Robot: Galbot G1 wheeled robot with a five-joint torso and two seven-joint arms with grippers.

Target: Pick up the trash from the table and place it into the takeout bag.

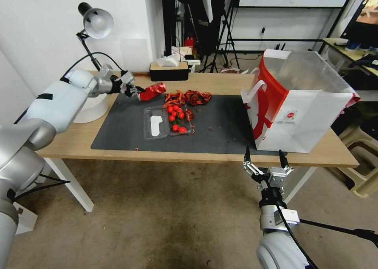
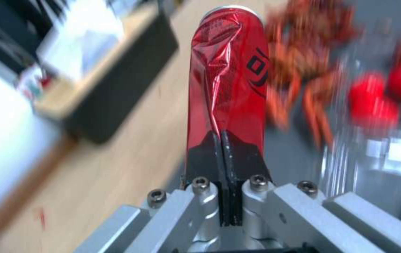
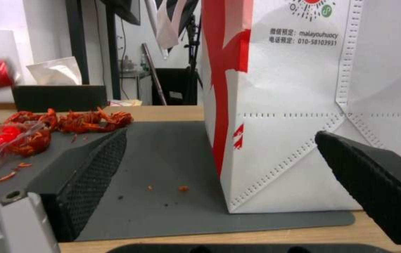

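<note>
My left gripper [image 1: 134, 90] is shut on a crushed red soda can [image 1: 152, 91], held tilted over the far left corner of the dark grey mat [image 1: 220, 131]. In the left wrist view the fingers [image 2: 222, 140] pinch the can's [image 2: 226, 80] dented lower end. The takeout bag [image 1: 303, 107], white with a red side panel and foil lining, stands open on the table's [image 1: 71, 139] right end. My right gripper [image 1: 265, 157] is open, pointing level forward just above the table's front edge in front of the bag [image 3: 294, 105].
A pile of red crayfish shells [image 1: 188, 97] and a clear plastic tray [image 1: 157, 123] with cherry tomatoes [image 1: 176, 117] lie mid-mat. A white desk lamp [image 1: 94, 25] stands at the left and a black tissue box [image 1: 169, 70] at the back edge. Crumbs [image 3: 182, 188] dot the mat by the bag.
</note>
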